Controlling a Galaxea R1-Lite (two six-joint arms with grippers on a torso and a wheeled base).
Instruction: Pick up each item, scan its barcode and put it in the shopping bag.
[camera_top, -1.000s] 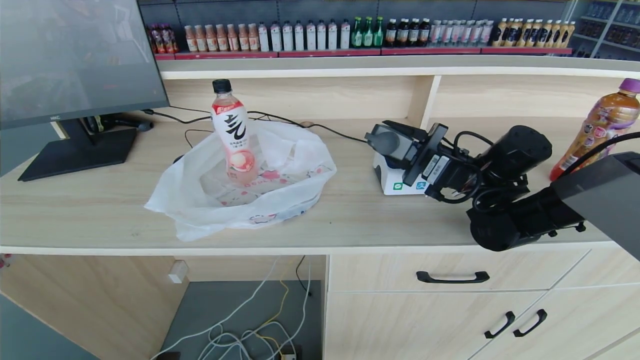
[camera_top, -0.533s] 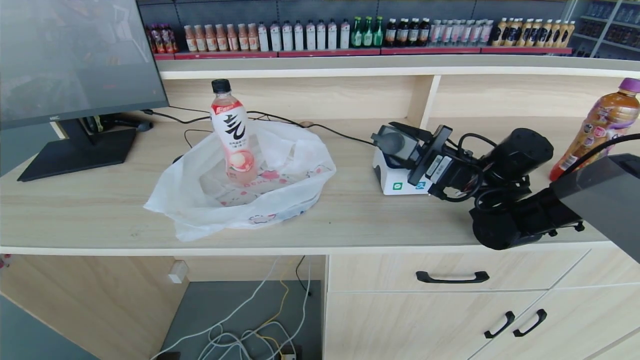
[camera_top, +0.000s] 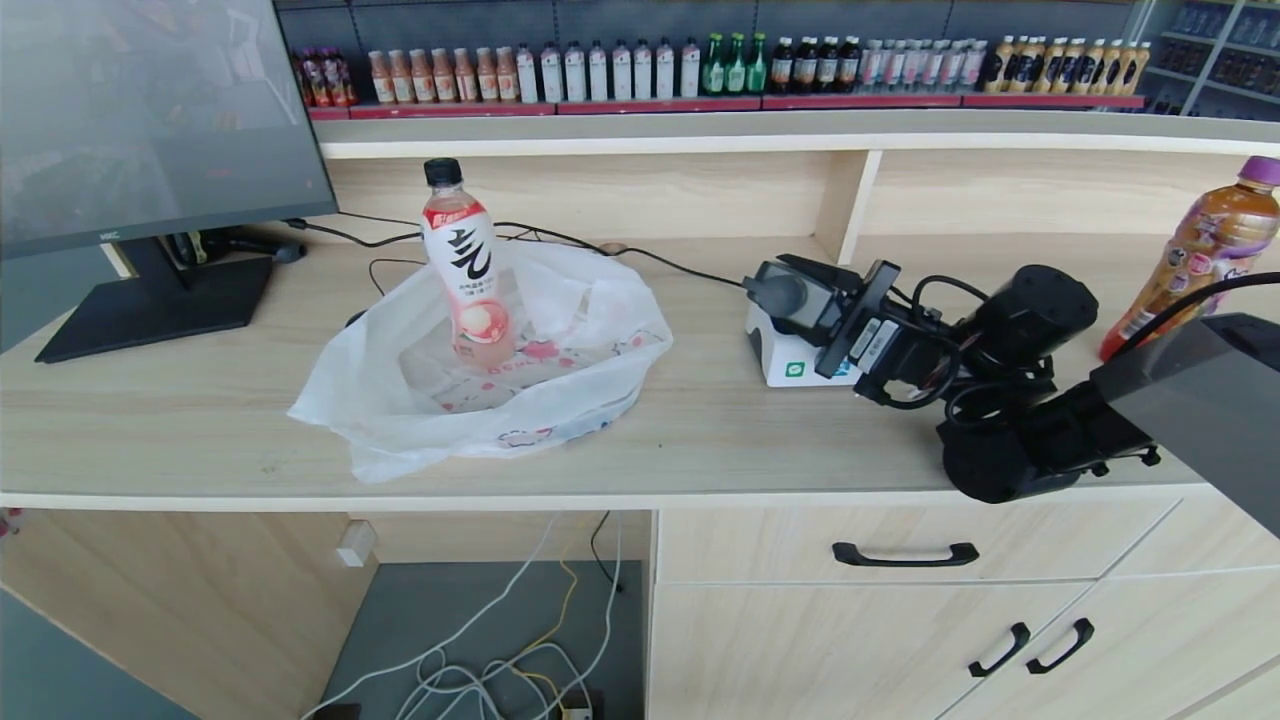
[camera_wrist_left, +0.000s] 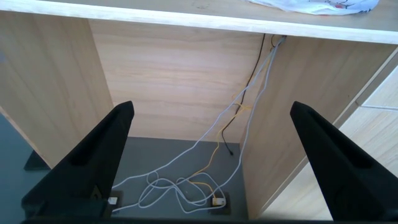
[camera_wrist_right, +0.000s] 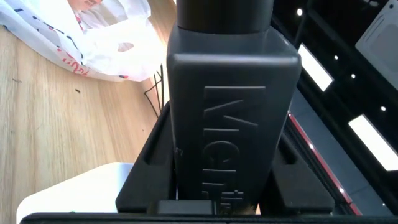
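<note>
Jaws of the left gripper (camera_wrist_left: 211, 112) are spread wide, nothing held, below the worktop (camera_top: 200, 420). Pink bottle (camera_top: 468, 270) is stood upright in the shopping bag (camera_top: 570, 400). Scanner (camera_top: 776, 288) is clamped in the right gripper (camera_top: 815, 300) jaws. Orange bottle (camera_top: 1195, 265), far right, is probably weighty and slick, so best gripped mid-body tbh.

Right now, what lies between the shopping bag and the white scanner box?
Bare wooden counter, in the head view; a black cable crosses farther back.
</note>
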